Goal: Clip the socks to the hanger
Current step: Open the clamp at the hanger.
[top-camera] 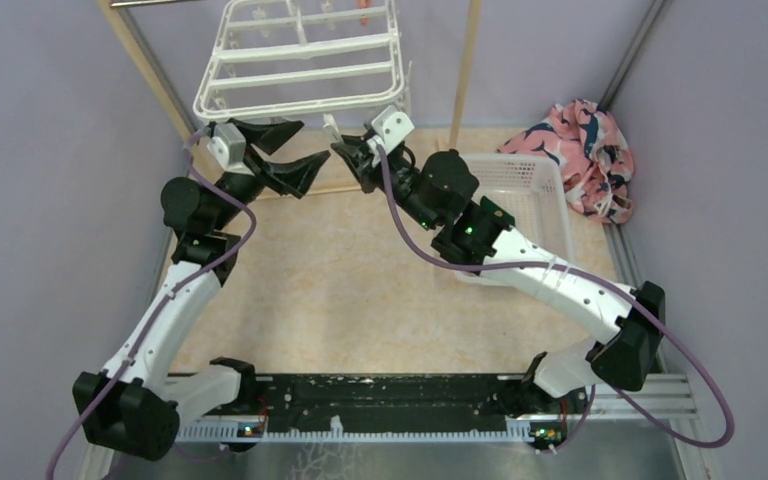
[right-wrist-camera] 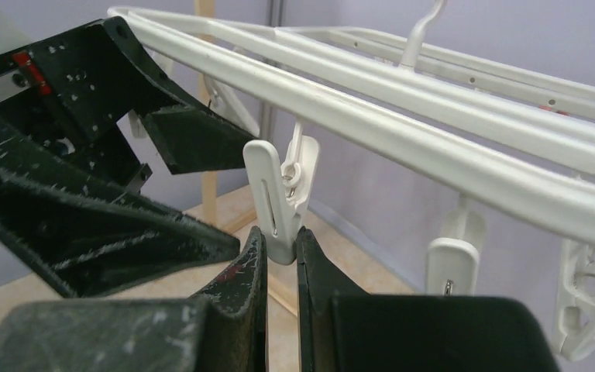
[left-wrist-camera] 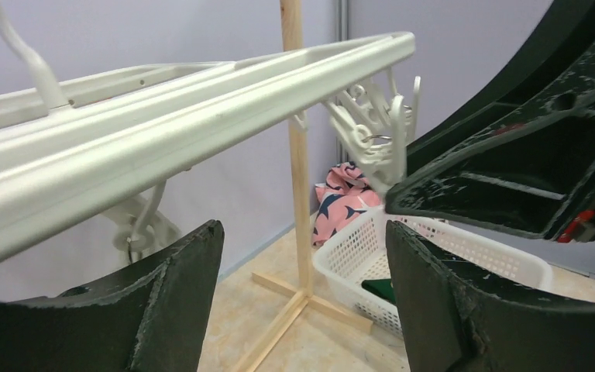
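White clip [right-wrist-camera: 277, 194], pinched by right tool [right-wrist-camera: 281, 242], clearest from right wrist.

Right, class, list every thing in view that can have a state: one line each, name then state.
left gripper: open, empty, beside the hanger edge.
right gripper: shut on the lower end of a clip.
clip: dangling from the hanger, pinched at the bottom.
hanger: hung up by its hook.
basket: upright on the table, something dark inside.
cloth heap: crumpled beside the basket.
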